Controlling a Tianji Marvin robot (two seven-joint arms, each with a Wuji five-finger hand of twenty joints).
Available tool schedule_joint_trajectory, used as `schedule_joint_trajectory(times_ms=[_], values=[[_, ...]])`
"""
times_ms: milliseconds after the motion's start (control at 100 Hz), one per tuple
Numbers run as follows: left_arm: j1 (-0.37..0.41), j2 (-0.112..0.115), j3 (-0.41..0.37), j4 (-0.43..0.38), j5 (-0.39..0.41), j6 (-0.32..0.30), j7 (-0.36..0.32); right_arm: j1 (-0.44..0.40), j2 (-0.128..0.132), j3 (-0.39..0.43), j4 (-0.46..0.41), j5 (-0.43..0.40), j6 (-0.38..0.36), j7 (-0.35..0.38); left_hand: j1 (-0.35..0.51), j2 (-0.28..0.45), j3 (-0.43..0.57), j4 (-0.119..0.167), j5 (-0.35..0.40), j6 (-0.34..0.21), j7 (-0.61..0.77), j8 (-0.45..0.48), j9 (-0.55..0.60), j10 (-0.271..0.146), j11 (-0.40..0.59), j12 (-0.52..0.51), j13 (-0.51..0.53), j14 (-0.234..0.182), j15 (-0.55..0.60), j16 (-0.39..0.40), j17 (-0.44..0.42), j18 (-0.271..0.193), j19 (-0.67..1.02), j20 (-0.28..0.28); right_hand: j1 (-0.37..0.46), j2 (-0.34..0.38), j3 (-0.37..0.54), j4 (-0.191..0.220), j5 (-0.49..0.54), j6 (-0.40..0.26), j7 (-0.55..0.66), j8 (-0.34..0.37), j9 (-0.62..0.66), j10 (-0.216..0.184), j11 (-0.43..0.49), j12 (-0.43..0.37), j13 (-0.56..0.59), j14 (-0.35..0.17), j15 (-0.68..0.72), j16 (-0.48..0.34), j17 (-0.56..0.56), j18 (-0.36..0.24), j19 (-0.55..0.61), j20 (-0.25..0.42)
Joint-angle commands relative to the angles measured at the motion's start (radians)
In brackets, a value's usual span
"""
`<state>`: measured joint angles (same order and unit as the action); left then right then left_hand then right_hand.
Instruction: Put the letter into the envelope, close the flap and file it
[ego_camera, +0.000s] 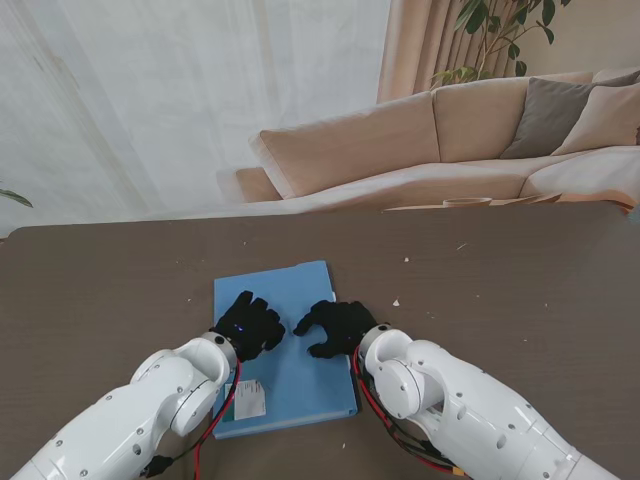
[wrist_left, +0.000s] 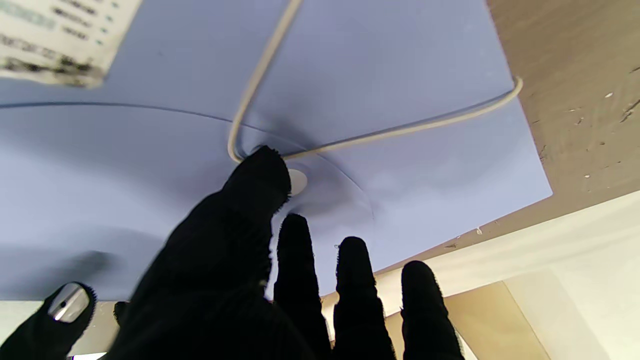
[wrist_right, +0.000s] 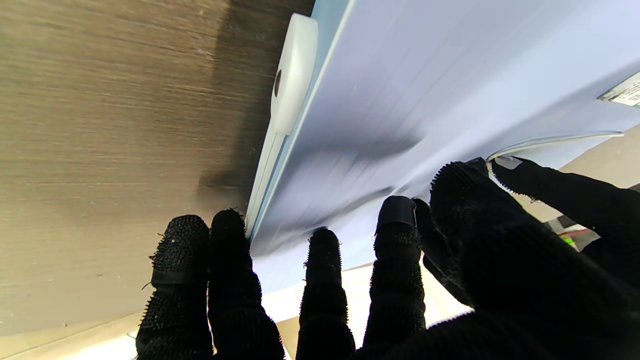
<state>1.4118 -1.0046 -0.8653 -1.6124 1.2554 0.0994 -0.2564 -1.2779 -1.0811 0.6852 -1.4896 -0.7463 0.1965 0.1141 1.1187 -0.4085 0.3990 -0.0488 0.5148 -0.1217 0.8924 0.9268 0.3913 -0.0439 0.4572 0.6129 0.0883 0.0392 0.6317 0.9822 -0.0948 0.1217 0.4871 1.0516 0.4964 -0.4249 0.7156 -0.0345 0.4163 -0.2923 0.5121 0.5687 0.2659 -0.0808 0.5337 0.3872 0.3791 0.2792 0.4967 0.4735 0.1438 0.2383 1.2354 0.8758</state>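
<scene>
A blue envelope (ego_camera: 290, 350) lies flat on the brown table (ego_camera: 520, 300), right in front of the robot, with both black-gloved hands resting on its middle. From the stand's view the left hand (ego_camera: 247, 325) and the right hand (ego_camera: 335, 326) sit side by side, close but apart, fingers pointing toward each other. A white label (ego_camera: 247, 399) shows on the envelope's near left corner, partly under the left arm. A beige sofa (ego_camera: 450, 140) stands beyond the table.

The left wrist view gives what the stand's view cannot: a pale string (wrist_left: 380, 135) loops across the envelope (wrist_left: 150, 165), and a small white button (wrist_left: 297, 181) sits at the curved edge of the flap, with a finger (wrist_left: 260, 175) touching it. The other fingers (wrist_left: 350, 270) are spread and straight, so this hand is open, pressing rather than holding.

The right wrist view shows the envelope's (wrist_right: 450, 90) side edge, where a white clasp (wrist_right: 292, 80) runs along it beside the table (wrist_right: 100, 125). Here the fingers (wrist_right: 320, 270) are spread on the paper, and a gloved fingertip reaches the flap's lifted white edge. Whether it pinches that edge I cannot tell.
</scene>
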Motion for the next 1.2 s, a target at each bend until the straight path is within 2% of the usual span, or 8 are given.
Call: schedule_joint_trajectory(times_ms=[0, 130, 280, 480, 730, 910, 1020, 1190], values=[[0.014, -0.002, 0.008, 0.01, -0.003, -0.001, -0.027, -0.003, -0.005, -0.008, -0.003, 0.002, 0.0, 0.018, -0.043, -0.044, -0.063, -0.028, -0.012, -0.028, -0.066, -0.046, -0.014, -0.007, -0.003, 0.006, -0.018, 0.005, -0.005, 0.001, -0.011, 0.017, 0.003, -0.013, 0.011, 0.008, -0.005, 0.03, 0.006, 0.002, 0.002, 0.013, 0.032, 0.017, 0.016, 0.011, -0.016, -0.082, -0.007, -0.009, -0.006, -0.016, -0.001, 0.019], [0.015, -0.002, 0.005, 0.01, -0.004, -0.002, -0.031, -0.004, -0.004, -0.007, -0.005, 0.001, 0.001, 0.019, -0.008, -0.016, -0.028, -0.021, 0.033, -0.039, -0.168, -0.154, -0.02, -0.007, -0.005, 0.007, -0.018, 0.004, -0.012, 0.003, -0.012, 0.017, -0.003, -0.007, 0.011, 0.007, -0.005, 0.03, 0.007, 0.002, 0.002, 0.013, 0.032, 0.017, 0.016, 0.011, -0.017, -0.081, -0.007, -0.009, -0.006, -0.016, -0.001, 0.02], [0.021, -0.001, -0.006, 0.006, 0.005, -0.007, -0.036, -0.006, -0.003, -0.005, -0.007, 0.0, 0.004, 0.022, -0.034, 0.016, 0.138, 0.005, 0.039, -0.024, -0.256, -0.25, -0.028, -0.016, -0.009, 0.004, -0.017, 0.004, -0.019, 0.005, -0.011, 0.018, -0.005, -0.004, 0.011, 0.007, -0.004, 0.03, 0.007, 0.003, 0.002, 0.014, 0.033, 0.017, 0.016, 0.011, -0.017, -0.081, -0.007, -0.009, -0.006, -0.016, -0.001, 0.02], [0.023, -0.001, -0.014, 0.003, 0.009, -0.009, -0.046, -0.001, -0.004, -0.009, -0.005, 0.002, 0.005, 0.022, -0.05, 0.017, 0.152, 0.004, 0.009, -0.033, -0.308, -0.299, -0.047, -0.024, -0.017, -0.002, -0.02, 0.003, -0.045, 0.001, -0.013, 0.015, -0.017, -0.01, 0.01, 0.007, -0.005, 0.029, 0.006, 0.003, 0.002, 0.014, 0.032, 0.016, 0.016, 0.011, -0.018, -0.08, -0.008, -0.009, -0.007, -0.016, -0.001, 0.02], [0.045, -0.005, -0.048, -0.01, -0.015, -0.003, -0.035, -0.003, -0.003, -0.007, -0.007, 0.0, 0.005, 0.025, -0.156, 0.023, 0.118, 0.0, -0.12, 0.032, -0.255, -0.239, -0.085, -0.012, -0.021, 0.0, -0.02, 0.003, -0.073, 0.008, -0.014, 0.014, -0.033, -0.004, 0.011, 0.008, -0.006, 0.03, 0.005, 0.003, 0.0, 0.014, 0.031, 0.018, 0.016, 0.011, -0.018, -0.081, -0.008, -0.009, -0.007, -0.016, -0.002, 0.02], [0.106, -0.01, -0.141, -0.05, -0.033, -0.035, -0.011, -0.005, -0.002, -0.005, -0.01, -0.003, 0.008, 0.029, -0.142, 0.033, 0.014, -0.022, -0.111, 0.06, -0.222, -0.125, -0.074, 0.008, -0.02, 0.002, -0.021, 0.011, -0.089, 0.01, -0.015, 0.019, -0.045, -0.002, 0.011, 0.009, -0.006, 0.03, 0.004, 0.005, 0.0, 0.014, 0.031, 0.019, 0.015, 0.011, -0.018, -0.081, -0.008, -0.009, -0.007, -0.016, -0.002, 0.021], [0.15, -0.013, -0.206, -0.076, -0.041, -0.065, 0.01, -0.006, -0.001, -0.005, -0.012, -0.004, 0.011, 0.031, -0.155, 0.046, -0.015, -0.025, -0.107, 0.061, -0.226, -0.122, -0.07, 0.015, -0.021, 0.002, -0.023, 0.015, -0.091, 0.009, -0.018, 0.02, -0.05, -0.003, 0.011, 0.008, -0.007, 0.03, 0.005, 0.005, 0.0, 0.014, 0.032, 0.017, 0.016, 0.011, -0.018, -0.081, -0.008, -0.009, -0.007, -0.016, -0.002, 0.021], [0.209, -0.018, -0.291, -0.108, -0.065, -0.107, 0.045, -0.005, -0.001, -0.005, -0.013, -0.006, 0.013, 0.033, -0.121, 0.099, -0.155, -0.013, -0.08, 0.059, -0.244, -0.131, -0.06, 0.032, -0.027, 0.001, -0.024, 0.02, -0.105, 0.007, -0.021, 0.021, -0.068, 0.005, 0.011, 0.009, -0.007, 0.03, 0.006, 0.004, 0.0, 0.014, 0.032, 0.017, 0.016, 0.011, -0.018, -0.081, -0.008, -0.009, -0.007, -0.016, -0.002, 0.021]])
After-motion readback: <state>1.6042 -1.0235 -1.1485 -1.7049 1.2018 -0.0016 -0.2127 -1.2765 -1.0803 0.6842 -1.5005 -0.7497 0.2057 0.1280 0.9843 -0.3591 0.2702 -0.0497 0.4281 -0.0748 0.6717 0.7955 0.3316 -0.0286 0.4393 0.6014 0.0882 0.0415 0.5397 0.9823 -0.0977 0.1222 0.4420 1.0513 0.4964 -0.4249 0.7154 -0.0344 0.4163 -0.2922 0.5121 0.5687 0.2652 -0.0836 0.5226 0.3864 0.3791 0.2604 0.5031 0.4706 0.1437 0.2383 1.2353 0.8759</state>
